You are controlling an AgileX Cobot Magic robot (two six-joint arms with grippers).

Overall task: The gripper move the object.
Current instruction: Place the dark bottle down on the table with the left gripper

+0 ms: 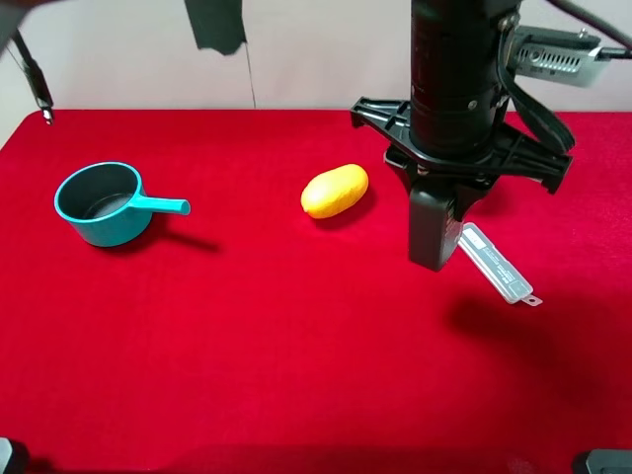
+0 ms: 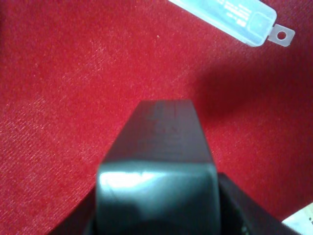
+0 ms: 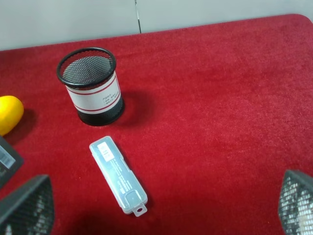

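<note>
My left gripper [image 1: 434, 193] reaches in from the back, right of the middle. It is shut on the dark grey bottle [image 1: 432, 235] and holds it hanging above the red cloth, with its shadow falling to the right. In the left wrist view the bottle [image 2: 159, 156] fills the lower middle between the dark fingers [image 2: 244, 205]. A corner of the bottle with its label shows in the right wrist view [image 3: 7, 160]. My right gripper [image 3: 161, 208] is open and empty, with its mesh-patterned fingertips [image 3: 27, 208] far apart over bare cloth.
A flat translucent case [image 1: 494, 262] lies just right of the bottle. A yellow lemon-like fruit [image 1: 334, 190] lies to its left. A teal saucepan [image 1: 104, 202] sits at far left. A black mesh cup [image 3: 90, 85] stands behind the case, hidden by the arm in the exterior view.
</note>
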